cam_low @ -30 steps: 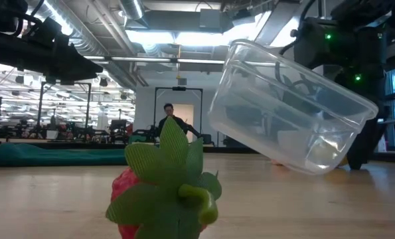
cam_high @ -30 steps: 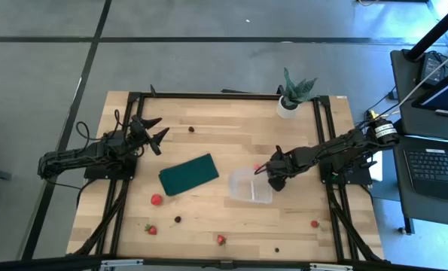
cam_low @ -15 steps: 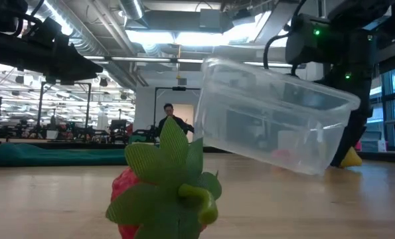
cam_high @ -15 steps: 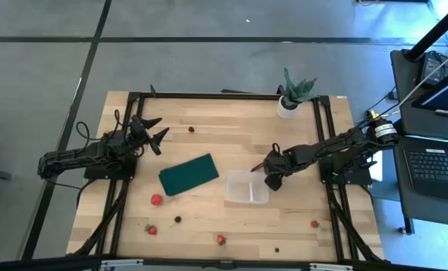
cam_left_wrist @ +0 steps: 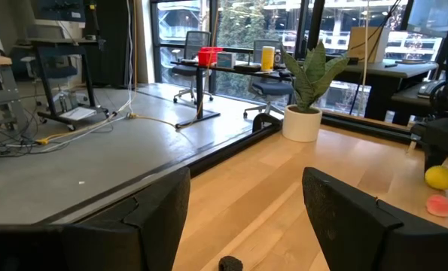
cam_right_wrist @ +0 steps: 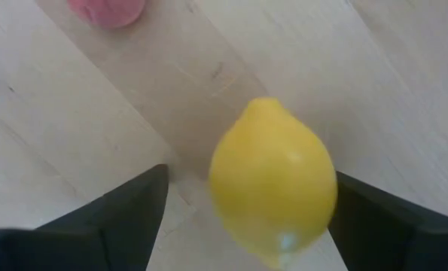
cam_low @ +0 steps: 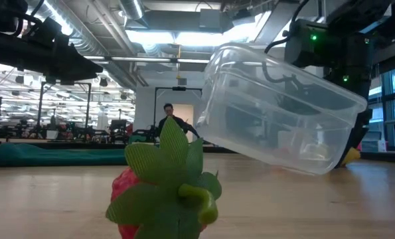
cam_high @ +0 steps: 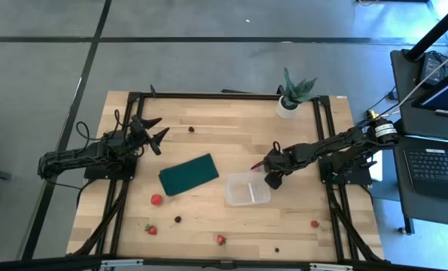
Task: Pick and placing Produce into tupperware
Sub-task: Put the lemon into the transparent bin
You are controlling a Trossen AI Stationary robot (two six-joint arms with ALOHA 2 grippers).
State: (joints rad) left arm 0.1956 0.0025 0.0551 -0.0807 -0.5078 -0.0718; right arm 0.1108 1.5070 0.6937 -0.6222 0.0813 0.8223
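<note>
The clear tub [cam_high: 248,188] stands tipped near the table's middle; in the low view the tub [cam_low: 277,106] has its left end raised. My right gripper [cam_high: 270,175] is open at its far right corner. In the right wrist view the yellow lemon [cam_right_wrist: 272,177] lies on the wood between the fingers, a pink-red round fruit [cam_right_wrist: 107,9] beyond it. A strawberry [cam_low: 164,192] fills the low view's foreground. A red fruit [cam_high: 156,199], strawberries [cam_high: 151,229] and dark berries [cam_high: 178,219] lie toward the near edge. My left gripper [cam_high: 156,132] waits open, far left. My right gripper comes from above, slanting in from the table's right, at the tub's far right corner [cam_high: 264,179]. The gripper itself hides the place of contact. The tub is tilted, its lower right edge [cam_low: 316,171] down toward the table. I cannot tell whether the fingers touch the lemon.
A dark green flat pad [cam_high: 188,174] lies left of the tub. A potted plant [cam_high: 291,94] stands at the far edge. More fruit lies near the near edge [cam_high: 220,239] and at the right [cam_high: 314,223]. Black frame rails [cam_high: 329,150] border the table.
The tub has shifted a little toward the table's left and has rocked: it stood steeply tipped, lay flatter half a second ago, and now tips up again. My right gripper has stayed at the tub's far right corner.
</note>
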